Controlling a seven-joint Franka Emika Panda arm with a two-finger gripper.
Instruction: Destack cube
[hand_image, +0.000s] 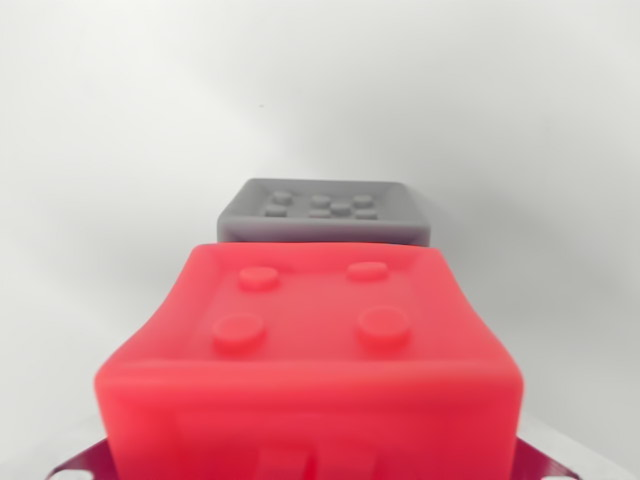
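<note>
1. The jaws are not showing clearly; only thin metallic slivers (85, 462) are peeking out at the bottom corners of the wrist view, so whether they are clenched or released cannot be told.
2. A glossy red rubbery cube (310, 360) with rounded edges is filling the lower half of the view, sitting closest to the camera.
3. Its upward face is showing four raised round studs in a square pattern; a recessed shape is appearing on its near face at the bottom edge.
4. A grey rubbery cube (325, 210) is sitting just behind the red one, its lower part hidden by it; whether the two are touching cannot be told.
5. The grey top is carrying several small raised studs.
6. A plain white surface (120, 150) is surrounding both cubes.
</note>
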